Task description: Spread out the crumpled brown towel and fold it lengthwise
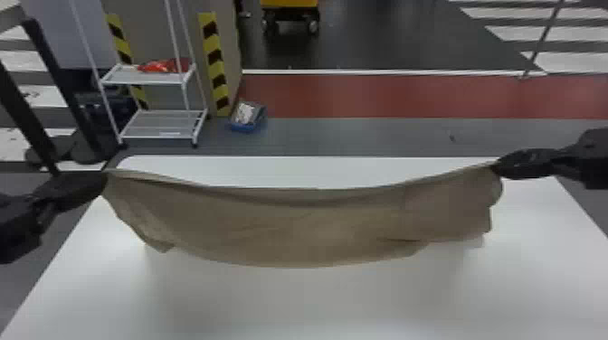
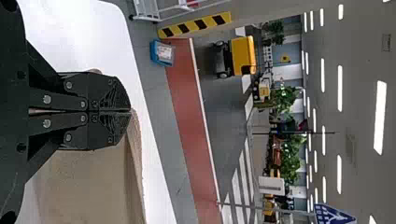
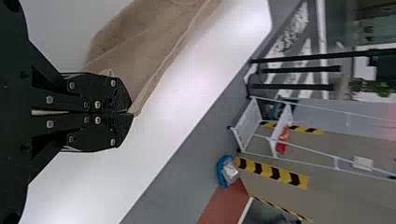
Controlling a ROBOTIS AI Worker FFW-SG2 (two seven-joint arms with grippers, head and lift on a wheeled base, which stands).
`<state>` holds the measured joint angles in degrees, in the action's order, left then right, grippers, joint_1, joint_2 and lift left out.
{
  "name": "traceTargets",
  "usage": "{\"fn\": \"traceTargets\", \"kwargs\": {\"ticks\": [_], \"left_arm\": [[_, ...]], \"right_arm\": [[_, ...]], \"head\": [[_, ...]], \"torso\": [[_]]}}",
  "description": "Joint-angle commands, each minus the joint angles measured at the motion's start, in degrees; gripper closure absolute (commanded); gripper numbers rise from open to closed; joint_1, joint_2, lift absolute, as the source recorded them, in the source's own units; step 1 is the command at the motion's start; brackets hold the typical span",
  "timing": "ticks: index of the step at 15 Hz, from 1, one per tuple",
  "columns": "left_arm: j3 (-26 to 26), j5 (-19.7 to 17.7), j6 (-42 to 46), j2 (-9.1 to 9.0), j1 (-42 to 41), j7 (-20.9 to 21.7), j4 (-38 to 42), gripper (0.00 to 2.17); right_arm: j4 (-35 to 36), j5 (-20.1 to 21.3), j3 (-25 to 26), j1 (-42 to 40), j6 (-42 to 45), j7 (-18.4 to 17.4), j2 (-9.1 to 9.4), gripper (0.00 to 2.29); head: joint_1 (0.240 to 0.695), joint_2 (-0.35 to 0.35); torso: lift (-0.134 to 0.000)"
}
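So the brown towel (image 1: 298, 226) is strung up over the white table (image 1: 294, 303) like a saggy hammock, one upper corner in each gripper. Left gripper (image 1: 105, 181) has its two flat fingers pressed together on one corner, right gripper (image 1: 495, 168) is pinching the other the same way. The bits of cloth actually between the fingertips are hidden, and honestly I can't tell if the bottom hem touches the table. It's soft, thin-looking fabric: top edge dips in the middle, bottom edge bows out, with wavy folds and ragged little points near both ends. The tabletop is smooth and kinda glossy, rounded at the far left corner, and its near edge is cut off in the head view.

Past it on the floor there's a white metal rack (image 1: 149, 82) with something red (image 1: 165, 66) on the upper shelf, too blurry to name, and a small blue bin (image 1: 244, 127) near striped yellow-and-black tape (image 1: 216, 68).
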<state>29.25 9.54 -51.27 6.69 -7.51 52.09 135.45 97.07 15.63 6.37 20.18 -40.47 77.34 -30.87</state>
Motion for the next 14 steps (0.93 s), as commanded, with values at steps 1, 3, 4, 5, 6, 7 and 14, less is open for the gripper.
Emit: {"fn": "traceTargets", "kwargs": {"ticks": [1,3,4,5,6,7,14], "left_arm": [[-0.07,0.66,-0.19,0.17,-0.84,0.38,-0.8,1.34],[-0.16,1.53,-0.19,0.17,-1.72,0.56,-1.24,1.34],[-0.42,2.06,-0.02,0.26,-1.89,0.65,-1.33,1.34],[-0.51,2.32,-0.19,0.17,-1.98,0.73,-1.33,1.34],[-1.48,3.12,-0.02,0.17,-1.98,0.73,-1.33,1.34],[-2.09,3.64,-0.19,0.08,-2.07,0.82,-1.33,1.34],[-3.59,4.43,-0.02,-0.01,-4.44,1.17,-1.33,1.34]], "right_arm": [[1.11,5.38,-9.36,-2.07,0.25,0.98,-5.34,1.41],[1.37,8.28,-12.79,-3.65,1.84,0.98,-9.73,1.41],[1.46,8.37,-14.37,-3.56,3.42,0.98,-11.58,1.41],[2.43,8.54,-15.95,-3.56,3.24,0.98,-14.48,1.41],[3.57,9.42,-17.27,-3.56,3.07,0.98,-16.5,1.41],[4.27,10.83,-18.77,-3.56,2.54,0.98,-18.26,1.41],[12.88,19.7,-22.99,-14.02,-5.72,0.98,-20.19,0.11]], "head": [[0.644,0.025],[0.683,0.032],[0.695,0.03],[0.695,0.023],[0.695,0.004],[0.695,-0.006],[0.695,-0.048]], "torso": [[-0.12],[-0.12],[-0.12],[-0.12],[-0.12],[-0.12],[-0.12]]}}
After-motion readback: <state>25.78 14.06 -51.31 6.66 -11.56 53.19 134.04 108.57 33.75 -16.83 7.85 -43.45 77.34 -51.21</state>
